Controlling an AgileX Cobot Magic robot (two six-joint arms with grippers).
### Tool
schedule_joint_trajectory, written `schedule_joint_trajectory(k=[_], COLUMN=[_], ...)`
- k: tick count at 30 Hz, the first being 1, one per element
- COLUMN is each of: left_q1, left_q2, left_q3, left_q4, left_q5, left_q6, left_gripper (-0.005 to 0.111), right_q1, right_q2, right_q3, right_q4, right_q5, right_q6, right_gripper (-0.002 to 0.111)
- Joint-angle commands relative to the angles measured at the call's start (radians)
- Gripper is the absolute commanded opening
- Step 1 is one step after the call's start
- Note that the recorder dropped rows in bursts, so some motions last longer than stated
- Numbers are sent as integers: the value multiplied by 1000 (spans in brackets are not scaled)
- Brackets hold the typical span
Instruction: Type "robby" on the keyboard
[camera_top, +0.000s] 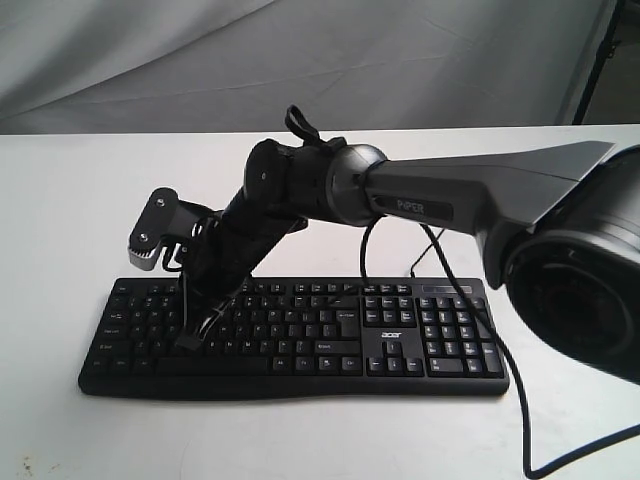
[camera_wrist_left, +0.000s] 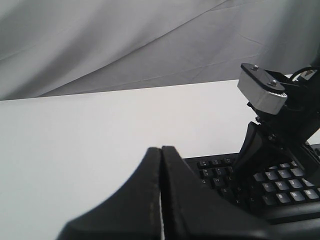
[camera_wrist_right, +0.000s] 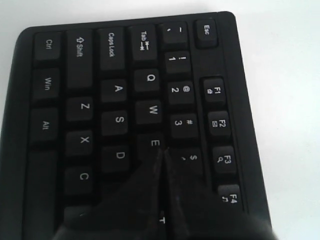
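The black keyboard (camera_top: 330, 340) with a white "acer" logo lies on the white table, number pad on the right. My right arm reaches across it to its left half. My right gripper (camera_top: 190, 340) points down there, shut and holding nothing. In the right wrist view its tips (camera_wrist_right: 161, 150) sit close over the keyboard (camera_wrist_right: 120, 90), between the E and 4 keys, and its fingers hide the keys behind them. Contact cannot be judged. My left gripper (camera_wrist_left: 161, 148) is shut and empty, off the left end of the keyboard (camera_wrist_left: 280, 185). It is out of the exterior view.
The white table (camera_top: 60, 200) runs back to a grey cloth backdrop (camera_top: 300, 60). Black cables (camera_top: 505, 380) trail over the keyboard's right end and across the table at the front right. The right arm's grey wrist camera (camera_wrist_left: 261, 90) hangs above the keyboard's left end.
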Motion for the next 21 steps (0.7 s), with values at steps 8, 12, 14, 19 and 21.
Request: schedule_joint_trajectory(k=[8,12,14,19,21], left_q1=[-6,-6,-6,-6,-6], left_q2=[-3,-3,-3,-3,-3], left_q3=[4,4,4,4,4], left_q4=[5,5,5,5,5], left_q5=[-5,-5,-5,-5,-5], left_q6=[-3,-3,-3,-3,-3], left_gripper=[0,0,0,0,0], right_q1=[4,4,1,-10,-15], right_q2=[-22,-50,-55,-88,-110], right_q3=[-6,-6,-6,23,64], right_q4=[-8,-19,-41,-137,-137], right_q5=[9,15,34,41,12], right_q6=[13,17,32,93,88], right_gripper=[0,0,0,0,0])
